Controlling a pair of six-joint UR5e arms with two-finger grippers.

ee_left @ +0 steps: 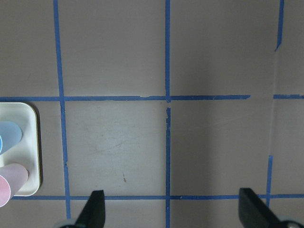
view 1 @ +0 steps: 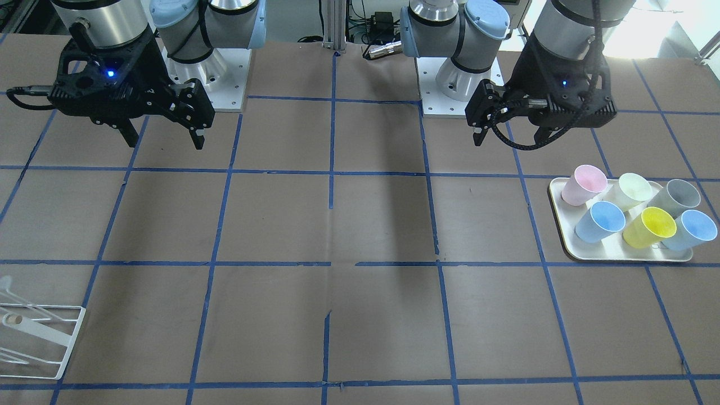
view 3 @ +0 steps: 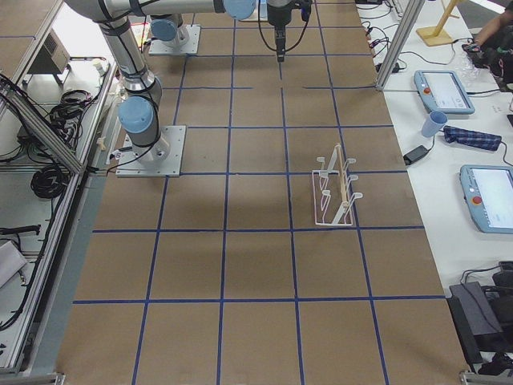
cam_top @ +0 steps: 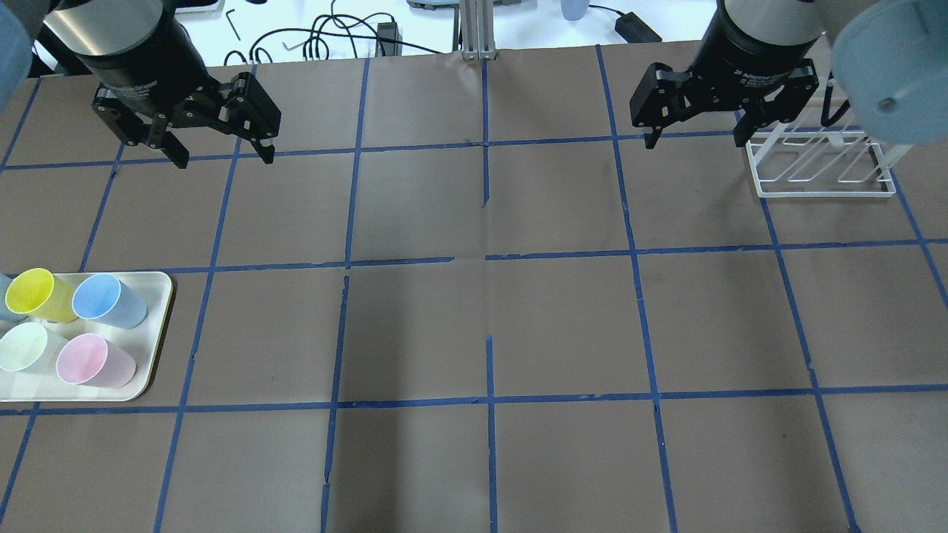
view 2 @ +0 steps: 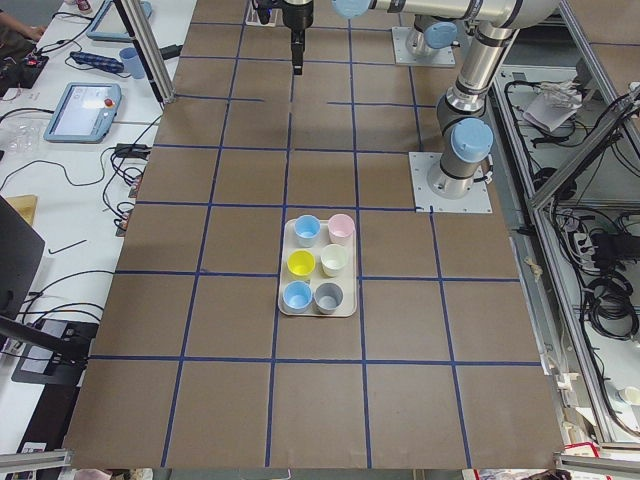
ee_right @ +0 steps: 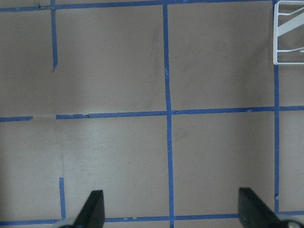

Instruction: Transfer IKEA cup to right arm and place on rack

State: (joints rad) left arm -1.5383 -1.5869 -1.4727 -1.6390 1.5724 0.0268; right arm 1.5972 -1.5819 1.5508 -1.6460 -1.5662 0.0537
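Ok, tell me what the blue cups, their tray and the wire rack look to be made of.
The blue cups: probably plastic, with thin, evenly coloured walls and a matte finish. The tray: cream and smooth with a rounded moulded rim, likely plastic or melamine; I cannot tell which. The rack: thin rods, apparently metal wire coated white. Its beige knob may be wood, but that is uncertain.

Even, rather dim overhead light falls on the brown table (view 1: 270, 225); a broad soft shadow darkens its middle. Glare whitens the front-facing view's top right corner. Every view is sharp.
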